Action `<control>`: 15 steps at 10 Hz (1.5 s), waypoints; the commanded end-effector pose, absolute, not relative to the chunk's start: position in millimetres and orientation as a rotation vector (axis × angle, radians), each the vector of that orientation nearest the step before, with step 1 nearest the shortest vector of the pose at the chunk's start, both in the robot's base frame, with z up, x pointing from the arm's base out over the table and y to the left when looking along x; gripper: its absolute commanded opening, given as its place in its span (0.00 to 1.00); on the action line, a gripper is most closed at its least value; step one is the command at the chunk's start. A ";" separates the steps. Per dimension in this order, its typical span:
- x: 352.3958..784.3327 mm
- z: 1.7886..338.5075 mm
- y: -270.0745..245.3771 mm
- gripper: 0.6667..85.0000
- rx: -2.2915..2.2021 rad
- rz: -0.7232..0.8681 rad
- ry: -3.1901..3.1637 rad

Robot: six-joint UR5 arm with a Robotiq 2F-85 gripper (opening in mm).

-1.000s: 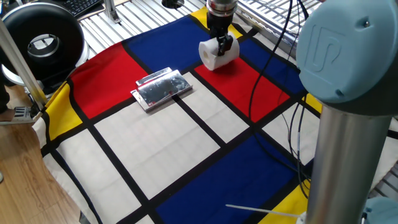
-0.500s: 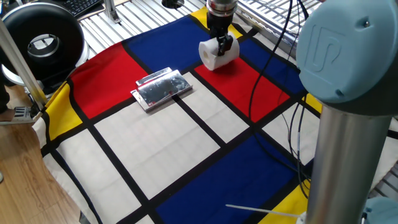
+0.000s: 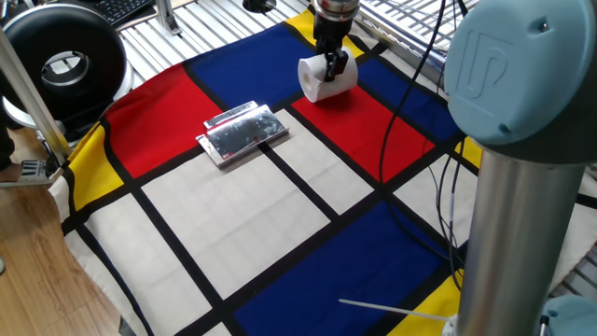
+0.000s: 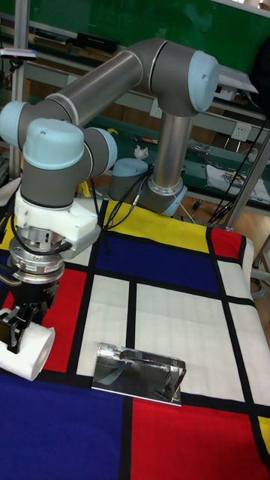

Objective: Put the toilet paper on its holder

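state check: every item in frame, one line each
toilet paper: on its side, gripped, over the red patch
gripper: shut on the roll
holder: lying on the cloth, bare, no roll on it
black round device: upright at the table edge, untouched

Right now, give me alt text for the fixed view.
The gripper grasps the white toilet paper over a red patch of the colour-block cloth. The shiny metal holder lies apart, nearer the camera's left.
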State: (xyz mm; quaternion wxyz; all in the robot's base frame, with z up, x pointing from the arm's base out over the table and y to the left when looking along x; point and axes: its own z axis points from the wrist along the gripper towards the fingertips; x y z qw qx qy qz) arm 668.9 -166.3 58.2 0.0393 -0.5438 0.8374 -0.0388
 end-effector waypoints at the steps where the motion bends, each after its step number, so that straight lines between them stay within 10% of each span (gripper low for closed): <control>1: 670.2 60.4 -163.1 0.00 -1.652 -0.104 2.565; 15: 657.0 110.0 -132.2 0.00 -1.605 -0.054 2.612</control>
